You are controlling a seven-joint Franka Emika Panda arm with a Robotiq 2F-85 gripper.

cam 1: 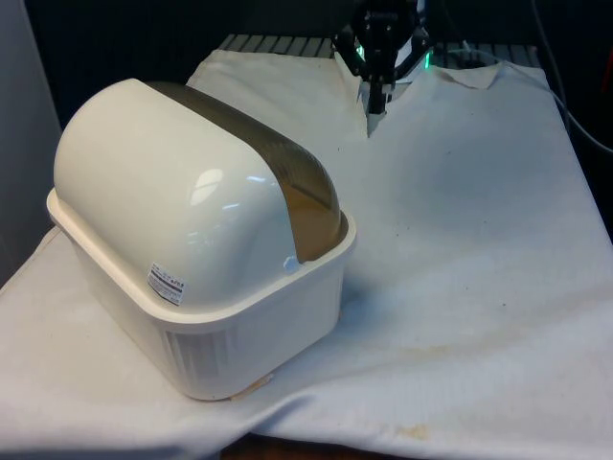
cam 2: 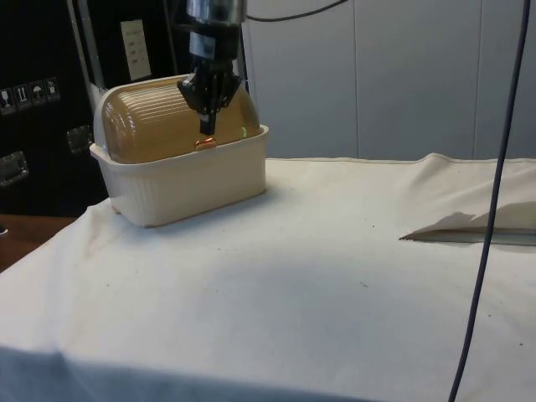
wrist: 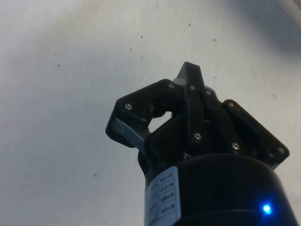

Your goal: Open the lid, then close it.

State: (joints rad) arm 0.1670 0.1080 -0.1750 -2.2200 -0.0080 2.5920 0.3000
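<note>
Cream bread box [cam 1: 206, 287], lid [cam 2: 167, 121] shut, sits apart from closed gripper [cam 1: 375, 103].

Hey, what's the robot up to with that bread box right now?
A cream bread box sits on the white cloth with its brown roll-top lid closed. The black gripper hangs above the cloth, apart from the box in the front view, its fingers pressed together on nothing. In the side view it lines up in front of the lid's handle. The lid has not been opened yet.
</note>
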